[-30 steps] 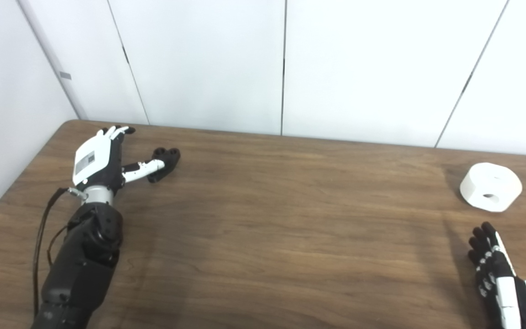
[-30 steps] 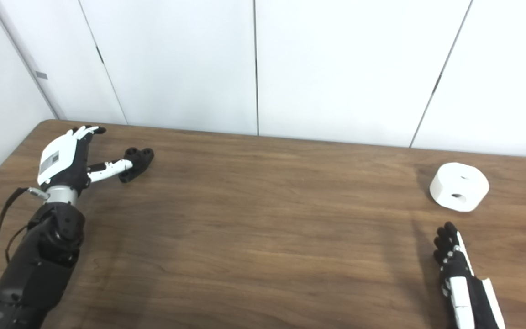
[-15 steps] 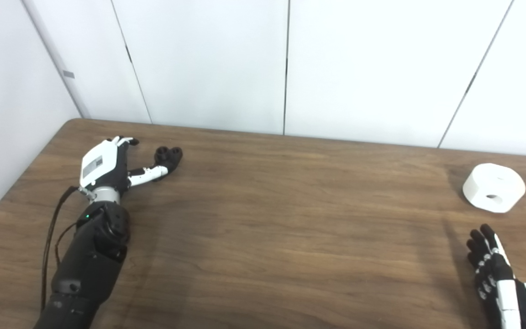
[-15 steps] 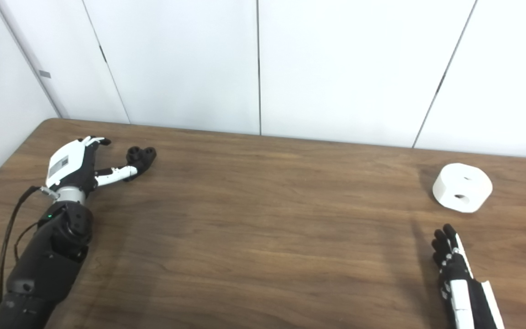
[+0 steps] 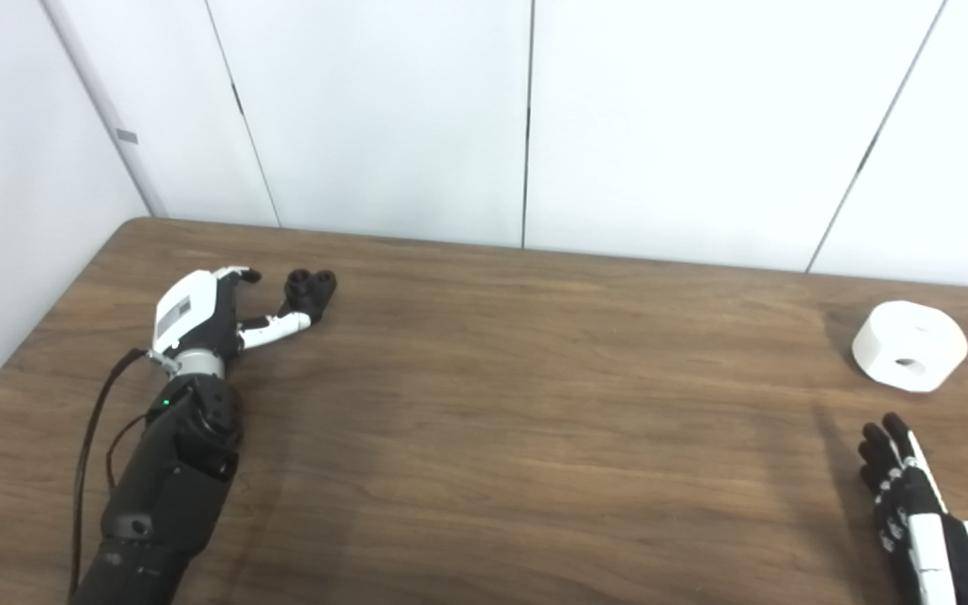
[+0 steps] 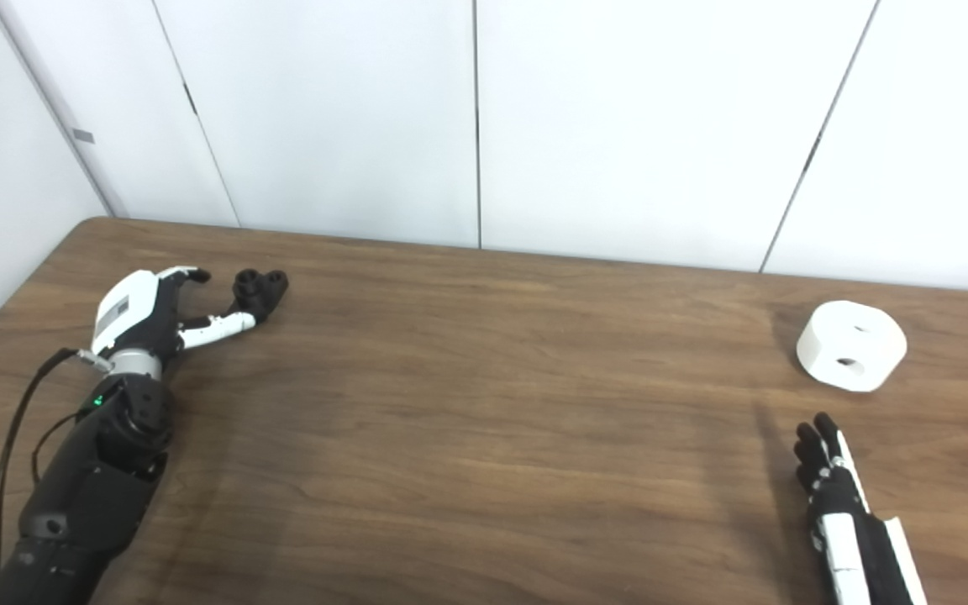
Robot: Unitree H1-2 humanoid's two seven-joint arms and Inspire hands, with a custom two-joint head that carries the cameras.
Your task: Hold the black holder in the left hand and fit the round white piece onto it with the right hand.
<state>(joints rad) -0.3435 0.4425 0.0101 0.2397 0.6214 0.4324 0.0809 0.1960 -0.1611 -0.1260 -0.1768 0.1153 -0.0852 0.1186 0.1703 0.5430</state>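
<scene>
reaching for the holder, nothing gripped yet

left hand (image 5: 198,315) lies spread and empty, thumb just beside the small black knobbed plastic holder (image 5: 310,289) past its fingertips. best to close around it squarely before lifting. right hand (image 5: 912,504) waits, fingers straight, empty; round white plastic piece (image 5: 909,345) sits beyond it. grey label on left hand unreadable.

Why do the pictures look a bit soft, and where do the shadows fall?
Left eye view: mildly blurred overall, so the black holder at the left hand shows little detail; faint shadows lie left of the round white piece and the right hand, suggesting light from the right. Right eye view: same softness, no strong glare on the table.
</scene>
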